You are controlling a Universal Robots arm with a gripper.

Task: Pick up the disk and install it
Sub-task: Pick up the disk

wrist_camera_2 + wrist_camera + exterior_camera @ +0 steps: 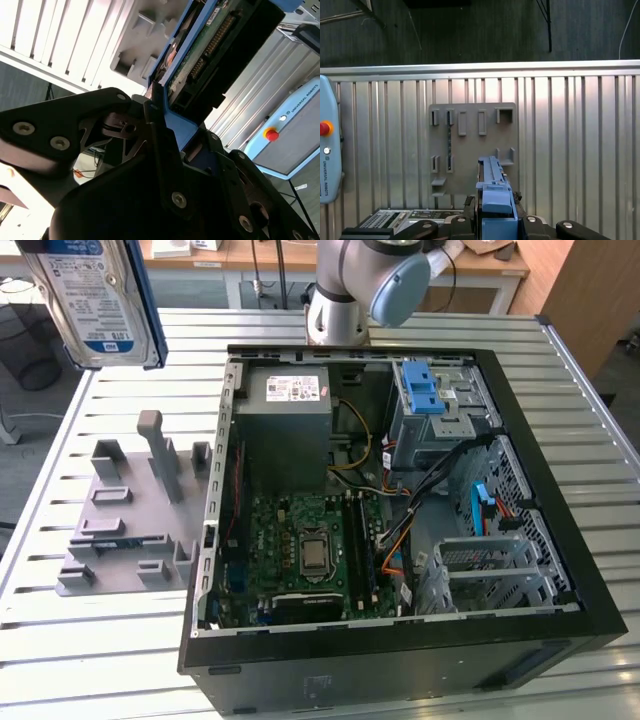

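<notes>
While the gripper (170, 120) is clamped on the disk (95, 300) by its blue rails, the disk hangs high above the table (100, 660), at ten o'clock from the open computer case (400, 655), over the grey holder (120, 540).

The computer case (400, 665) lay on the table (100, 660), with the fixture plate (125, 530) beside it on the exterior view's left and the arm's base (338, 315) behind it. Inside, the power-supply box (290, 430) sat far back nearest the plate, the drive bay (432, 410) opposite, and the motherboard (300, 550) nearer. The disk (95, 300) hung above the table beyond the plate.
</notes>
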